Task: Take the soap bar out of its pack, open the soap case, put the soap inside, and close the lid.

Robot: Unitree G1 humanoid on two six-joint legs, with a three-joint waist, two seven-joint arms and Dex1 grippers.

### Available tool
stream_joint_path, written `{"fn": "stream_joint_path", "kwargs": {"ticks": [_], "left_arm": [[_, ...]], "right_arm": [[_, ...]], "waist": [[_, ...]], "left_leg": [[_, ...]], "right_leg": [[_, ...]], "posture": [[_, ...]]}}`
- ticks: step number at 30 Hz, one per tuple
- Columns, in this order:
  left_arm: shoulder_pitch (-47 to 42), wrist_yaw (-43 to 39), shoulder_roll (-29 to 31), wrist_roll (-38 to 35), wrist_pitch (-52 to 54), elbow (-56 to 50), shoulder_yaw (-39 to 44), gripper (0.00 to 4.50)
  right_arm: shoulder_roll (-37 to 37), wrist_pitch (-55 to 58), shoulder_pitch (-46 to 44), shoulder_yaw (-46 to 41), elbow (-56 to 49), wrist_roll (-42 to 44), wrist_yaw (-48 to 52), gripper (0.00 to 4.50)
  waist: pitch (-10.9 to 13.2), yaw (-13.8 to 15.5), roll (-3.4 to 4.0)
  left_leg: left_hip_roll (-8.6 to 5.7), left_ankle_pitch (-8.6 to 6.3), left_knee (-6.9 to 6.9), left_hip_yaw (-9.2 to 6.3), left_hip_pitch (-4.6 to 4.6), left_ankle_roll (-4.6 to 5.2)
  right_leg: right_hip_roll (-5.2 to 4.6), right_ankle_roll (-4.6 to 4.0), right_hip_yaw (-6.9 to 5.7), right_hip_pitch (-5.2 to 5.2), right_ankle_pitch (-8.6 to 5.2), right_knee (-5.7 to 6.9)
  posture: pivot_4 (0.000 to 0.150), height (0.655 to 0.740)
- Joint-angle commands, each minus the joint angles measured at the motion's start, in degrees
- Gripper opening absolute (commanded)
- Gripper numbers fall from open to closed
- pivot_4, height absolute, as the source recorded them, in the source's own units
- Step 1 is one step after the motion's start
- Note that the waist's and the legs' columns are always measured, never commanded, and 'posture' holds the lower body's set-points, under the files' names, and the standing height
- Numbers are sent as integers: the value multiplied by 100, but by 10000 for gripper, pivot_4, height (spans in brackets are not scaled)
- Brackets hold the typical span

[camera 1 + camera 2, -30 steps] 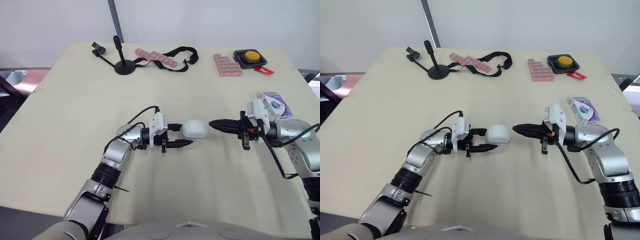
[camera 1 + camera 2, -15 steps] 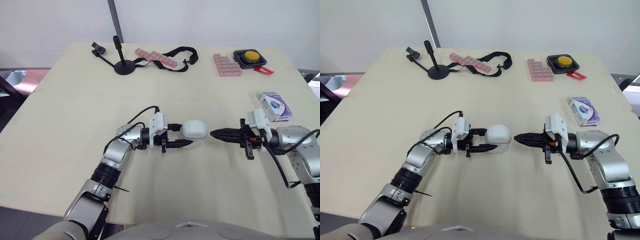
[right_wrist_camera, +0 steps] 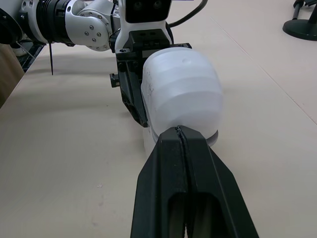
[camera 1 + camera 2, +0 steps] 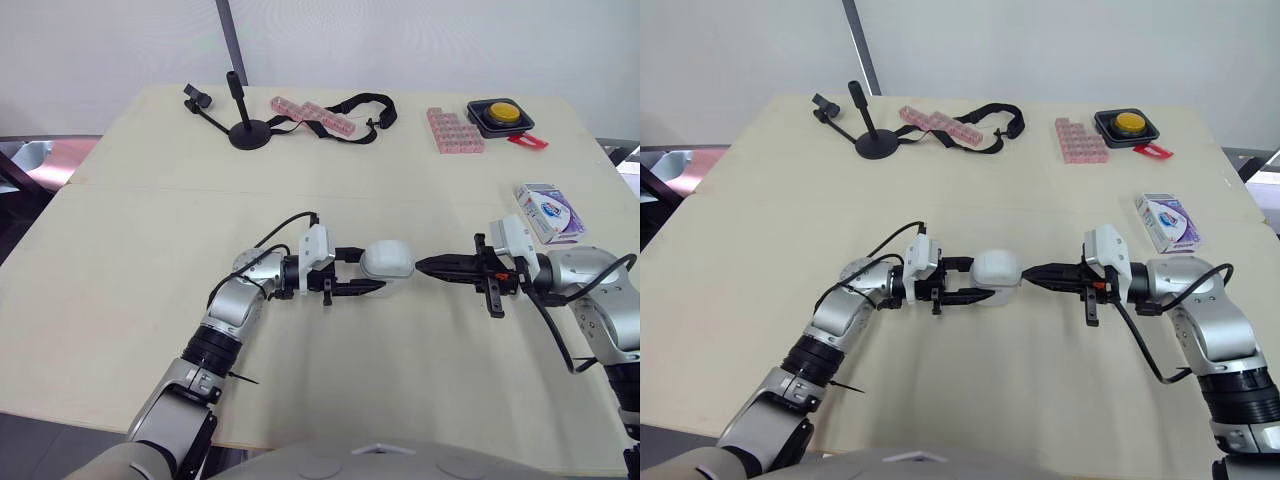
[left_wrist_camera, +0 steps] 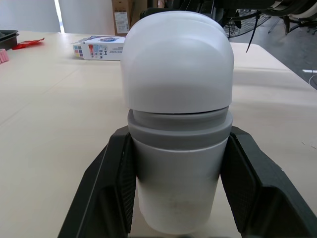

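Note:
The soap case, white lid over a grey base, is held above the table near its middle. My left gripper is shut on it, one black finger pressed to each side of the base. My right gripper is shut, and its joined tips sit at the case's right end, level with the seam below the white lid. The soap pack, a white and purple box, lies at the right edge behind my right arm.
Along the far edge stand a black stand, pink pill boxes with a black strap, another pink box and a yellow button in a black holder.
My right gripper, still shut, dipped and then slid left until its tip reached the case's right end. The left gripper and the case have stayed in place.

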Motion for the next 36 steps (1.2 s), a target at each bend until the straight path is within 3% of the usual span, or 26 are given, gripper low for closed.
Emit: {"fn": "stream_joint_path", "kwargs": {"ticks": [1,36], "left_arm": [[-41,-1,39,6,-44,-153,-13,18577],[-38,39,28,27,-48,-156,-34,18577]], "right_arm": [[-145,-79,54,-217,81,46,93,295],[-53,53,-285,-12,-122,40,-104,295]], "waist": [[0,1,0],[0,-7,0]], "left_leg": [[0,0,0,0,0,0],[1,0,4,0,1,1]], "right_leg": [[0,0,0,0,0,0],[-4,0,0,0,0,7]], "posture": [[1500,7143],[1500,7143]]}}
